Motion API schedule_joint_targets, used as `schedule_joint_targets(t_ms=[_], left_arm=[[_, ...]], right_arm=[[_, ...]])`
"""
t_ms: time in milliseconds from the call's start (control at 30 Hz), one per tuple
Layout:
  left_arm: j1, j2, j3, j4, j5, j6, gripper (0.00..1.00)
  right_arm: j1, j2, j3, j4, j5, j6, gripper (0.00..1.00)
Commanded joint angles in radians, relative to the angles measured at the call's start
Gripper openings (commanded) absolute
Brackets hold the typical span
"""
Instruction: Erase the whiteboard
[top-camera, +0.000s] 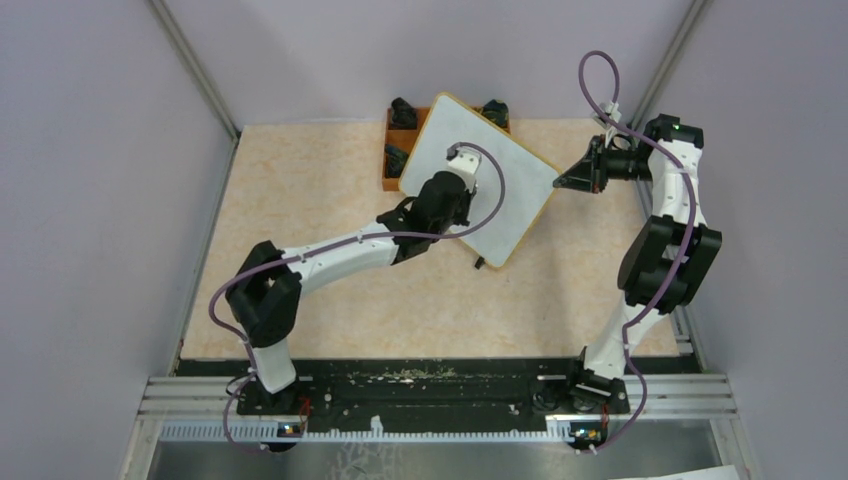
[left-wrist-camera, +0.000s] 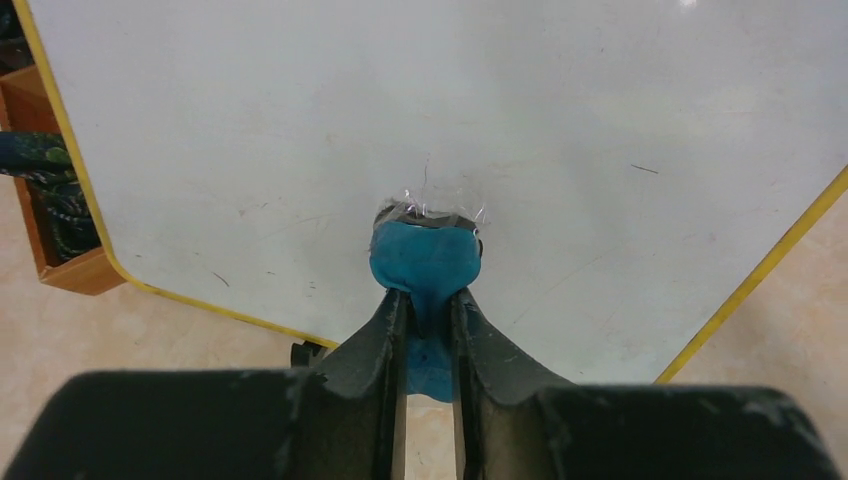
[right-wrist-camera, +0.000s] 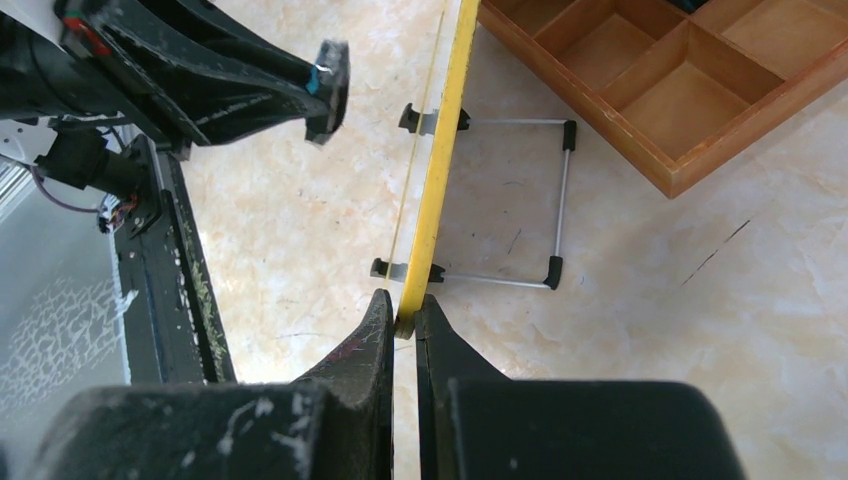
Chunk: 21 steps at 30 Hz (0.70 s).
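The whiteboard, white with a thin yellow frame, stands tilted at the back of the table. Its face looks clean apart from faint specks. My left gripper is shut on a blue eraser and presses it against the middle of the board; in the top view it lies over the board. My right gripper is shut on the whiteboard's yellow edge at its right corner, seen in the top view. The board's wire stand with black feet shows behind it.
An orange-brown wooden tray with compartments sits behind the board; in the top view its left end holds dark items. The table is beige marble-patterned. Grey walls close in on both sides.
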Motion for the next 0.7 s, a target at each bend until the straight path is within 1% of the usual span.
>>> schedule_joint_targets(t_ms=[0, 167, 333, 467, 533, 667], left_arm=[[0.024, -0.076, -0.030, 0.003, -0.021, 0.013, 0.22], [0.083, -0.162, -0.095, -0.045, -0.028, -0.006, 0.25], [0.170, -0.254, -0.138, -0.214, 0.013, -0.043, 0.27], [0.216, -0.335, -0.184, -0.353, 0.012, -0.056, 0.34], [0.242, -0.377, -0.222, -0.398, 0.022, -0.080, 0.36], [0.273, -0.472, -0.342, -0.415, 0.069, -0.120, 0.38]], right_arm=[[0.047, -0.019, -0.002, -0.074, 0.125, -0.043, 0.00], [0.047, -0.016, 0.007, -0.076, 0.126, -0.037, 0.00], [0.047, -0.014, 0.008, -0.076, 0.127, -0.038, 0.00], [0.047, -0.012, 0.010, -0.075, 0.126, -0.033, 0.00], [0.047, -0.012, 0.011, -0.076, 0.129, -0.033, 0.00], [0.047, -0.013, 0.009, -0.076, 0.132, -0.034, 0.00]])
